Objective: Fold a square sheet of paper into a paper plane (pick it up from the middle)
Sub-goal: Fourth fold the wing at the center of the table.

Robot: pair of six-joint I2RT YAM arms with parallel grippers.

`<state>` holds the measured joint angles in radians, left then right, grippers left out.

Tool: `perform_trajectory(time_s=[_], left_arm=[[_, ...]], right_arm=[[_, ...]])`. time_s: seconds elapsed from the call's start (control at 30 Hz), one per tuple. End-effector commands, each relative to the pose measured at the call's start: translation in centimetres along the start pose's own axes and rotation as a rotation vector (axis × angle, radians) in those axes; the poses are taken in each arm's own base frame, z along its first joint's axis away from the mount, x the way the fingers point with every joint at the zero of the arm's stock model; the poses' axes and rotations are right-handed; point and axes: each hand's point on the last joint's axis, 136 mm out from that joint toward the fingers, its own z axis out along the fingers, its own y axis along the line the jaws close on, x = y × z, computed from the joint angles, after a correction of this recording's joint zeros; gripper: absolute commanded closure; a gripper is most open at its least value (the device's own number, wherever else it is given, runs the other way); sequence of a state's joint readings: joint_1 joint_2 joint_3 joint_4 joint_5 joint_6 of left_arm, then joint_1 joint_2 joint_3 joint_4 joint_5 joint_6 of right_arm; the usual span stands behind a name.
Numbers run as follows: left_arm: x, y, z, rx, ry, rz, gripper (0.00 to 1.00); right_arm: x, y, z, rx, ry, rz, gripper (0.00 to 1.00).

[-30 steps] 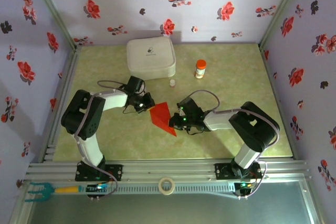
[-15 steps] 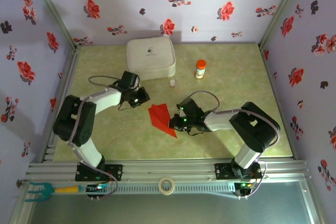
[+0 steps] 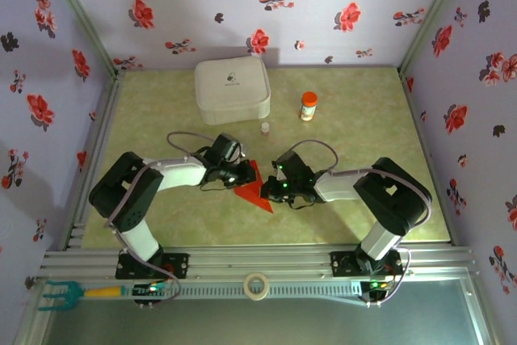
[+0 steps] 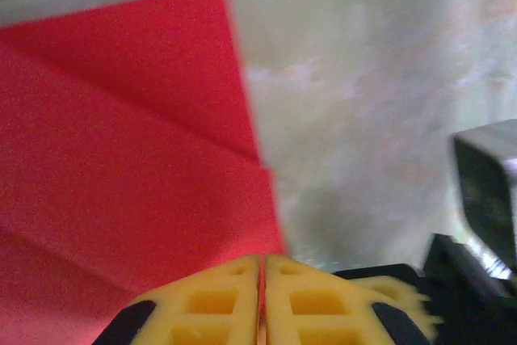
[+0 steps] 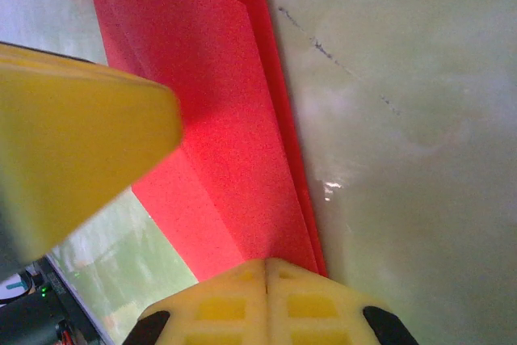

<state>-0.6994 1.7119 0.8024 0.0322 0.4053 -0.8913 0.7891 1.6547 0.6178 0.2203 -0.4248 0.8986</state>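
The red paper [image 3: 255, 192] lies on the green table as a creased, folded pointed shape, its tip toward the near edge. My left gripper [image 3: 241, 175] is shut and rests at the paper's upper left part. In the left wrist view its yellow fingertips [image 4: 262, 258] meet over the red folds [image 4: 121, 159]. My right gripper [image 3: 271, 189] is also shut and sits against the paper's right edge. Through the right wrist camera its closed tips [image 5: 265, 261] lie on the layered red paper [image 5: 218, 135], with the left gripper's yellow finger [image 5: 73, 135] close at the left.
A white rounded case [image 3: 232, 89] stands at the back. An orange-capped bottle [image 3: 308, 106] and a tiny vial [image 3: 265, 128] are behind the grippers. A tape roll [image 3: 256, 285] lies on the front rail. Black parts of the right arm [image 4: 485, 191] are near the left gripper.
My left gripper swung away to the back left, then came back and now sits on the paper's left part. The right gripper has stayed at the paper's right edge.
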Motion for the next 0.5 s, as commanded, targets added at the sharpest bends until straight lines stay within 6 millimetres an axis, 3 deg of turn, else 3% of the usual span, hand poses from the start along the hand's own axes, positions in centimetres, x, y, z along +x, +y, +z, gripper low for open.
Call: perform_trajectory(time_s=[0.0, 0.13, 0.27, 0.47], left_arm=[[-0.1, 1.5, 0.9, -0.033, -0.006, -0.029, 0.89], [0.5, 3.4, 1.8, -0.085, 0.011, -0.041, 0.90], [0.6, 5.4, 0.5, -0.199, -0.024, -0.052, 0.92], [0.2, 4.5, 0.2, -0.162, -0.037, -0.039, 0.92]], right_arm=[[3.5, -4.9, 0.0, 0.163, 0.106, 0.083, 1.00], [2.6, -3.1, -0.4, 0.121, 0.087, 0.067, 1.00], [0.8, 0.5, -1.1, 0.029, 0.041, 0.052, 1.00], [-0.5, 3.7, -0.4, -0.010, 0.058, 0.004, 1.00]])
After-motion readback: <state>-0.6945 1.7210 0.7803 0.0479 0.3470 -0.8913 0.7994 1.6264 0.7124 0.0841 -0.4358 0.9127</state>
